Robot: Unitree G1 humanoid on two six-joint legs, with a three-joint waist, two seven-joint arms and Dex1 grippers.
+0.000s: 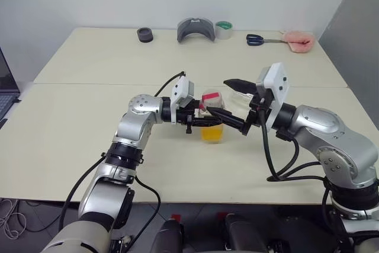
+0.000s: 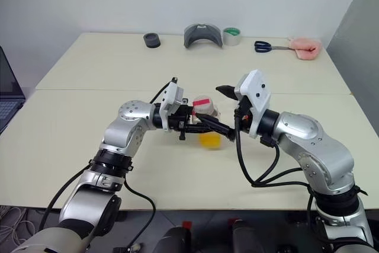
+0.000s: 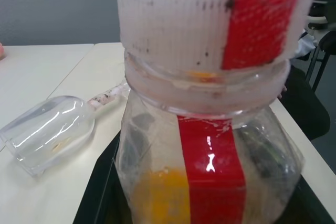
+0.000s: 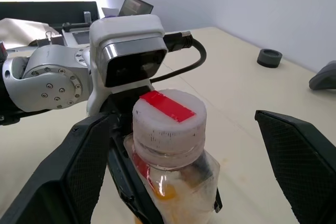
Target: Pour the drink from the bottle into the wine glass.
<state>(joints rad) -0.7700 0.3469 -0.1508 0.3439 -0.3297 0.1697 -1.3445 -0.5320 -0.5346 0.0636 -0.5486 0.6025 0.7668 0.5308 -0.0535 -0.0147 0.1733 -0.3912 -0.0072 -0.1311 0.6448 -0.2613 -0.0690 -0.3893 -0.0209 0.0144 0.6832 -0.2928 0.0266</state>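
**Uncapping stage: bottle held, cap not yet gripped**

Holding the bottle upright above the near table, the left gripper is clamped on its body from the left; the drink fills only the lower part. The right gripper stands wide apart, empty, one finger on either side of the white and red cap, not touching it. Judged step: removing the cap before pouring. The next move calls for closing squarely on the cap and twisting while the left grip resists. The wine glass lies on its side on the table beyond the bottle. Scissors rest at the far edge.
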